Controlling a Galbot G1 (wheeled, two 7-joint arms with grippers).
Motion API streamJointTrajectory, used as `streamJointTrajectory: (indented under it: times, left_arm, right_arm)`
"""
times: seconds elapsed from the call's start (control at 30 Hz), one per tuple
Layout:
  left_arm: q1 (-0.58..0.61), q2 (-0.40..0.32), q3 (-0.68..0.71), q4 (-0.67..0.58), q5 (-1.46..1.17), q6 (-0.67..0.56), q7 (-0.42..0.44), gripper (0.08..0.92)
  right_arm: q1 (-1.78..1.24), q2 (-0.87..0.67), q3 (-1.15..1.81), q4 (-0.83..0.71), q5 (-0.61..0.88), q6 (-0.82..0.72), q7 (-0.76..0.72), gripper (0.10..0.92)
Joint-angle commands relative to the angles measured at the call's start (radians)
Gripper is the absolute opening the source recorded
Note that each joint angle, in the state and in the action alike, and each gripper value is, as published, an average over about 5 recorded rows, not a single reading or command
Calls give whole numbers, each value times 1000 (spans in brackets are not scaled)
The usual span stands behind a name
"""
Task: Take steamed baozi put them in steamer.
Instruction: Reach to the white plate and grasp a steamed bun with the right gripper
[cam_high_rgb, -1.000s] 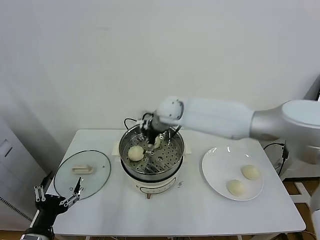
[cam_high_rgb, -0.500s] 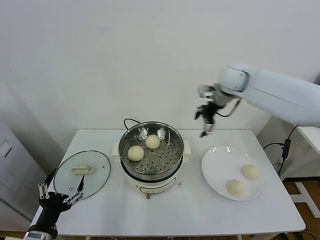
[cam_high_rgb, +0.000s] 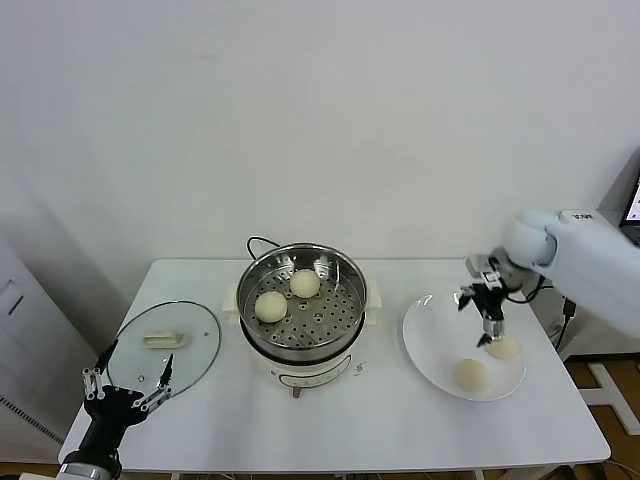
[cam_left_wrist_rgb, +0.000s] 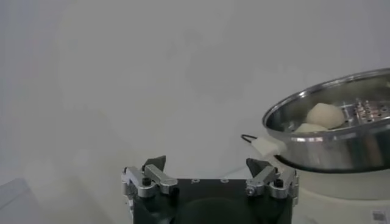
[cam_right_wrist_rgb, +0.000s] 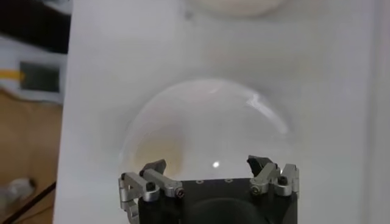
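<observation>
Over the white plate (cam_high_rgb: 430, 352) at the table's right end, my right gripper (cam_high_rgb: 487, 322) hangs with fingers pointing down, just above the farther of the two baozi there (cam_high_rgb: 503, 347). Fingers apart, nothing between them. In the right wrist view the spread fingertips (cam_right_wrist_rgb: 153, 167) frame bare plate, with a blurred pale bun (cam_right_wrist_rgb: 207, 140) off by the left finger, not yet touched as far as I can tell; the edge of the white cooker base (cam_right_wrist_rgb: 234, 5) shows beyond the plate.

Nearer baozi on the plate (cam_high_rgb: 471, 374) sits toward the plate's front, close beside the first but apart from it.

Steamer (cam_high_rgb: 350, 310) stands at table centre on its white cooker base (cam_high_rgb: 300, 377), black cord (cam_high_rgb: 258, 241) trailing behind. Two baozi lie on the perforated floor: one at the left side (cam_high_rgb: 270, 306), one toward the back (cam_high_rgb: 305, 283). They sit near each other, not touching. The left wrist view shows both buns (cam_left_wrist_rgb: 325, 115) over the shiny rim.

Glass lid (cam_high_rgb: 195, 345) lies flat on the table left of the steamer, cream handle (cam_high_rgb: 163, 340) up.

My left gripper (cam_high_rgb: 128, 390) is parked well above the table's front-left corner, just beside the lid's near edge, fingers spread wide and empty; its fingertips (cam_left_wrist_rgb: 157, 165) show apart in the left wrist view.

White table (cam_high_rgb: 370, 430), white wall (cam_high_rgb: 300, 120) behind.
</observation>
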Motion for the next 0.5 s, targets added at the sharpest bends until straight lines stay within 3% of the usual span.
streamJointTrajectory:
  times: [0.03, 0.5]
  left_arm:
    - [0, -2, 2, 3, 11, 1, -1, 823]
    - [10, -3, -4, 8, 10, -3, 0, 823]
  right_arm:
    - [-214, -40, 116, -10, -112, 48, -14, 823]
    - [-241, 37, 120, -70, -104, 51, 66, 820]
